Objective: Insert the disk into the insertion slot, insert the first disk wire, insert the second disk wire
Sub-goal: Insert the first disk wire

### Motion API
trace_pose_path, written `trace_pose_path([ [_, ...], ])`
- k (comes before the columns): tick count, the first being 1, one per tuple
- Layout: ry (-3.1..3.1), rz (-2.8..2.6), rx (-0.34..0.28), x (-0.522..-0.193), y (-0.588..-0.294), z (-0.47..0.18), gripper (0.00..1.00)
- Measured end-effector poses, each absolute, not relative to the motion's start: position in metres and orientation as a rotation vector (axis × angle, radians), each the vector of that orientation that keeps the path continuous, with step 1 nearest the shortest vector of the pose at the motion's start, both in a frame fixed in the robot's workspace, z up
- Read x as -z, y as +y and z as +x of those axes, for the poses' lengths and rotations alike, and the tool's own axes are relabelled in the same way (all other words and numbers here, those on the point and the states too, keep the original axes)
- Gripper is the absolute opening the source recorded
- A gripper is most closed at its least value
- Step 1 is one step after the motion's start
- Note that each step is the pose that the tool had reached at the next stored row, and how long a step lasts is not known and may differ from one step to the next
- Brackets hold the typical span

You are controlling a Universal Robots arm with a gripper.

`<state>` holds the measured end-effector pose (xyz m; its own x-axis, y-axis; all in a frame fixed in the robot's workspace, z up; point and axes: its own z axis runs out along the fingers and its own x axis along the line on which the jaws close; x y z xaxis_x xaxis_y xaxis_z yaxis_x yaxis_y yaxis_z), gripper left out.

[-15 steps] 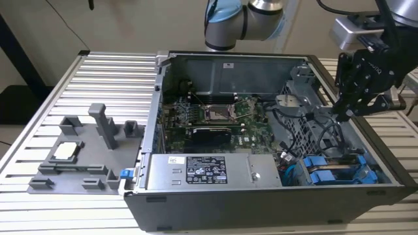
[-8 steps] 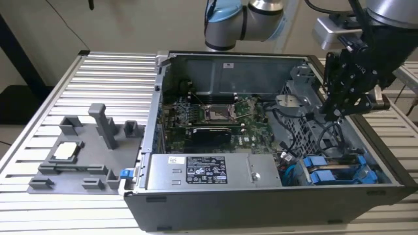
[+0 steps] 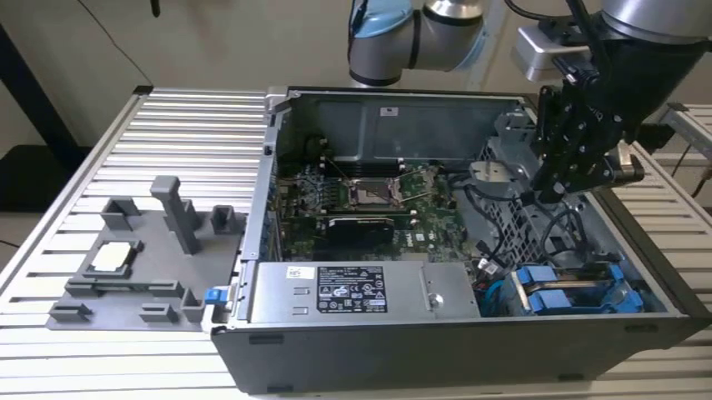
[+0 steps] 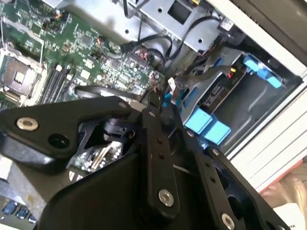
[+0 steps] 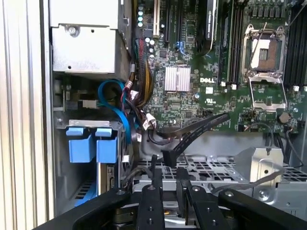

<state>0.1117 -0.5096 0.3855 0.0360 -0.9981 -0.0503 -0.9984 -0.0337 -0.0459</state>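
In the exterior view my gripper hangs over the grey drive cage at the open computer case's right side. In the first wrist view the gripper has its two black fingers close together, with the black connector of a disk wire at their tips. Its flat cable runs off over the motherboard. Two blue carrier fronts sit side by side in the insertion slot bay. I cannot tell which one is the disk's, and the disk's silver body is hidden. The second wrist view shows the gripper above those blue fronts.
A grey power supply fills the case's near side, with the motherboard behind it. A blue cable and a wire bundle loop beside the bay. A grey fixture plate lies on the slatted table at the exterior view's left.
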Motion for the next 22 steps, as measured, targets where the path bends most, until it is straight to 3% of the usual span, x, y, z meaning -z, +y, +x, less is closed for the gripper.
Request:
trace_pose_path([
  [22, 2.062, -2.350, 0.071, -0.383, -0.503, 0.088, 0.27],
])
